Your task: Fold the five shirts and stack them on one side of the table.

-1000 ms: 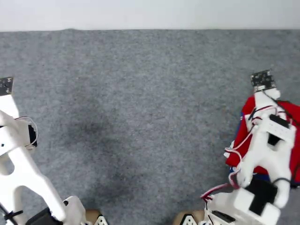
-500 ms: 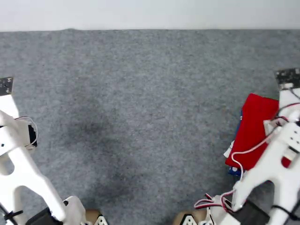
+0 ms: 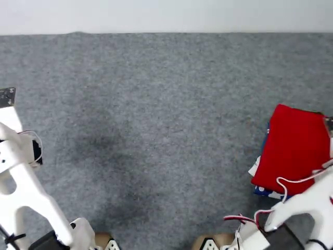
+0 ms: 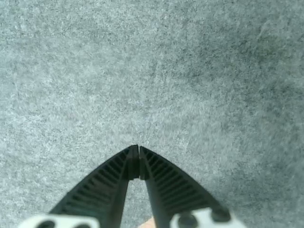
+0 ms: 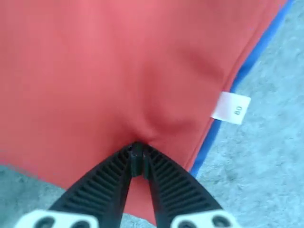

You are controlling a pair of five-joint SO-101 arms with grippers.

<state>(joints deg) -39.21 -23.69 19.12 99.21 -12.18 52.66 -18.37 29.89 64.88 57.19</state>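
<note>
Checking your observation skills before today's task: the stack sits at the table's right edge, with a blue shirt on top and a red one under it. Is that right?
Not quite: the colours are swapped. The red shirt is on top and a blue shirt peeks out beneath it, as the right wrist view shows. The stack does sit at the table's right edge.

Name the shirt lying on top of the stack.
The red shirt; the blue shirt and the white one peek out as edges under it.
</note>
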